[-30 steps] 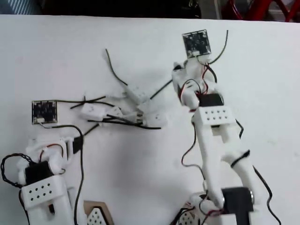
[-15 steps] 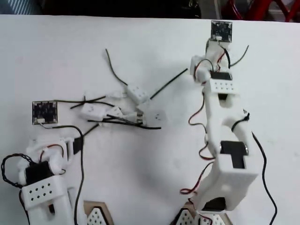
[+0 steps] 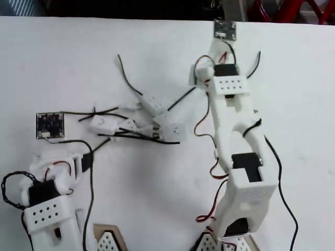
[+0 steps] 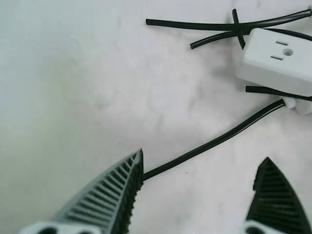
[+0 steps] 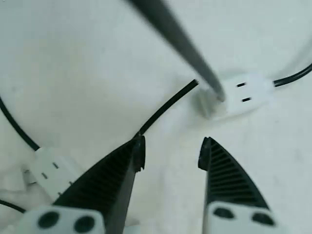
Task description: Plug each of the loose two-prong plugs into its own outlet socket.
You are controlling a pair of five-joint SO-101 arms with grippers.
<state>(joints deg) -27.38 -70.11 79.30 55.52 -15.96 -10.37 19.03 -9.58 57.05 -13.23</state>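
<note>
Several white outlet blocks and plugs on black cords lie bunched mid-table, among them one block (image 3: 103, 123) at the left and another (image 3: 175, 129) at the right. My left gripper (image 4: 204, 157) is open above a black cord (image 4: 209, 144), short of a white outlet (image 4: 278, 53); from above, the left gripper (image 3: 85, 160) sits near the front left. My right gripper (image 5: 171, 142) is open over a loose cord end (image 5: 168, 107), with a white two-slot socket (image 5: 243, 92) just beyond and another slotted piece (image 5: 51, 168) to one side. The right arm (image 3: 227, 86) stretches toward the table's far side.
The table (image 3: 293, 130) is white. Loose cords (image 3: 128, 78) fan out from the bunch toward the back. A small circuit board (image 3: 50, 124) sits at the left near the left arm. Dark and red objects line the table's far edge.
The right arm stretched out toward the far edge, swinging right and then back left. The left arm and the bunch of plugs have not moved.
</note>
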